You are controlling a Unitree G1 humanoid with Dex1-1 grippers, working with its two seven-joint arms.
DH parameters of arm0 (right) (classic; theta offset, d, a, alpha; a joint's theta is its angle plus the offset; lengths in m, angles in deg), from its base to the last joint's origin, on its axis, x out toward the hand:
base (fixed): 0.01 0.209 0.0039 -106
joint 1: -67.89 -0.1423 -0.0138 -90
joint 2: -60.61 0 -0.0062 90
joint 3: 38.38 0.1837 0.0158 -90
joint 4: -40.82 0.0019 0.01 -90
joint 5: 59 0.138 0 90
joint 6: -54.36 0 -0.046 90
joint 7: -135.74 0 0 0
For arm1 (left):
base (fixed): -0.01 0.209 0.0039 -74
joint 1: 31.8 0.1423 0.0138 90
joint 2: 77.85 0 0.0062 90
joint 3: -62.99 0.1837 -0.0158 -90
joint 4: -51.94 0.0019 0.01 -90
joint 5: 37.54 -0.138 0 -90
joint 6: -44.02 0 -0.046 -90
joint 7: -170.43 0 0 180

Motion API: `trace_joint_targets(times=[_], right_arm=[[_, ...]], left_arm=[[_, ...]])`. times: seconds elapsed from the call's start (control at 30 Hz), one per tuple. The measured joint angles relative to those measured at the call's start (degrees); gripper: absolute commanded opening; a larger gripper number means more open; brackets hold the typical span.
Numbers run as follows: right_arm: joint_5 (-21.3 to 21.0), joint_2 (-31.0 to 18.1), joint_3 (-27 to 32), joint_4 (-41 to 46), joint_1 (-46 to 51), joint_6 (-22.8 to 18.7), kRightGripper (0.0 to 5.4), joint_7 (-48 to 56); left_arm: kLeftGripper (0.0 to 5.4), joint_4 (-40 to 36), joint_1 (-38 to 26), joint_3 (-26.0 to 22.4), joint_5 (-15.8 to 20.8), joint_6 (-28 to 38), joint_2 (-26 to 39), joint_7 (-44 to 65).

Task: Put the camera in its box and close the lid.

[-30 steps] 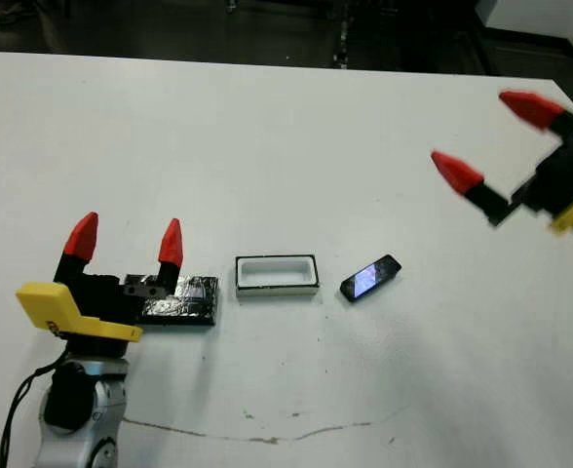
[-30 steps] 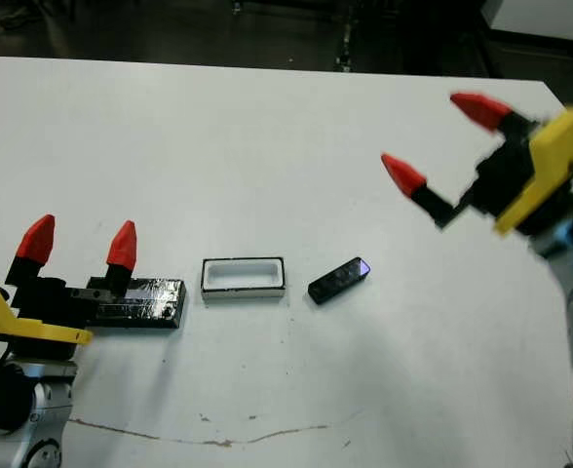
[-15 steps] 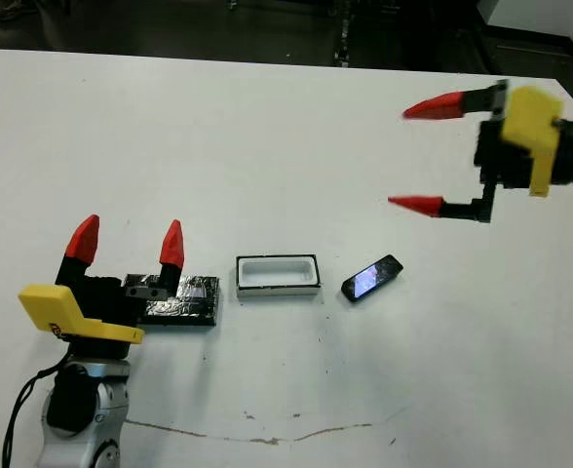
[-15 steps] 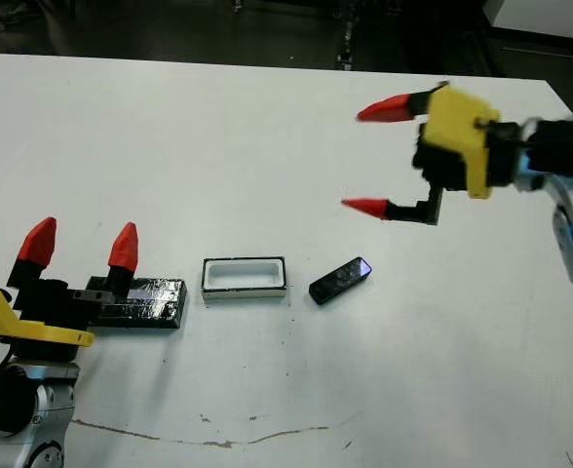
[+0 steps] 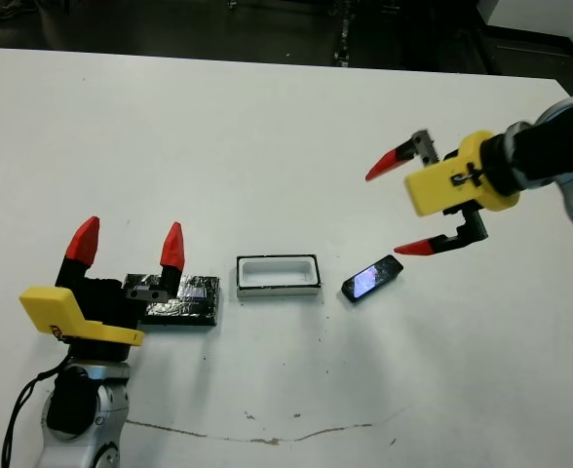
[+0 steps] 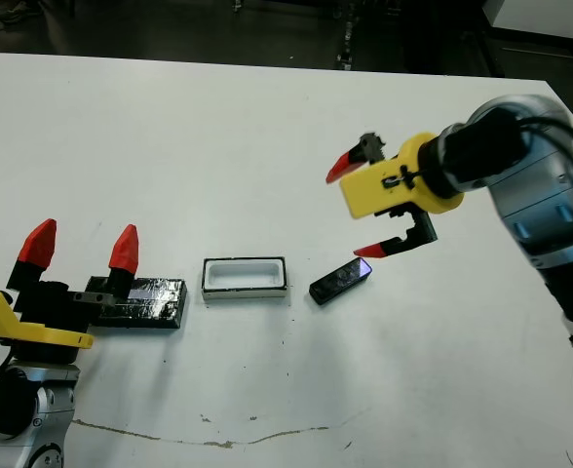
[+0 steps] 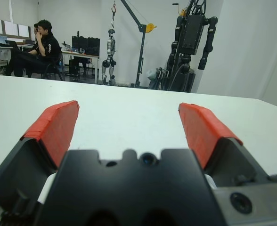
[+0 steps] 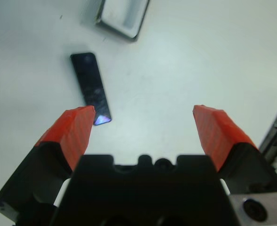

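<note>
The camera (image 5: 371, 278), a slim black bar with a glossy bluish face, is seen lying flat on the white worktop (image 5: 267, 146), turned at a slant, just to the right of the box (image 5: 277, 275) and apart from it. The box is a small rectangular tray with white inner walls and outer sides and a black rim; it is open, and nothing is seen inside it. The lid (image 5: 184, 299), a flat black slab with a shiny crinkled surface, is laid on the worktop to the left of the box, with a narrow strip of bare worktop between them.

The right tool (image 5: 403, 204) is held above the worktop, up and to the right of the camera, with its two red-tipped fingers spread wide; nothing is gripped. Its lower fingertip (image 5: 413, 247) is seen just beside the camera's right end. In the right wrist view the camera (image 8: 90, 87) is shown off towards one finger rather than centred between the two.

The left tool (image 5: 128, 252) is placed at the lid's left end, its fingers spread and pointing upward, holding nothing. Wide bare worktop is left all round the three things, and the far edge is well away.
</note>
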Motion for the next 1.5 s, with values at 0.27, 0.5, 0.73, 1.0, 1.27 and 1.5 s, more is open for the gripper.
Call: trace_joint_targets(times=[0.27,0.5,0.73,1.0,1.27,1.5], right_arm=[[-1.69,4.1,-2.29,-6.35,0.07,2.62,5.4,0.6],[-1.94,7.38,-3.7,-11.09,0.01,4.02,4.48,2.2],[-2.46,9.61,-4.75,-13.99,-0.06,6.73,3.33,3.88],[-2.77,10.41,-5.25,-14.14,-0.05,7.55,2.15,5.83],[-2.6,10.46,-6.05,-14.42,-1.07,7.29,3.13,9.0],[-1.82,10.3,-8.61,-15.43,-3.99,7.25,4.21,9.09]], left_arm=[[5.4,-0.28,0.25,0.29,0.87,0.0,-0.27,-0.03],[5.4,-0.32,0.25,0.28,0.61,0.0,-0.26,-0.29],[5.4,-1.09,0.25,0.38,0.76,-0.76,-0.23,-0.34],[5.4,-1.48,0.29,0.71,0.59,-0.92,-0.23,-0.44],[5.4,-1.48,0.52,1.4,-0.36,-0.87,-0.37,-1.04],[5.4,-1.76,1.36,1.6,-0.61,-0.85,-0.86,-1.64]])
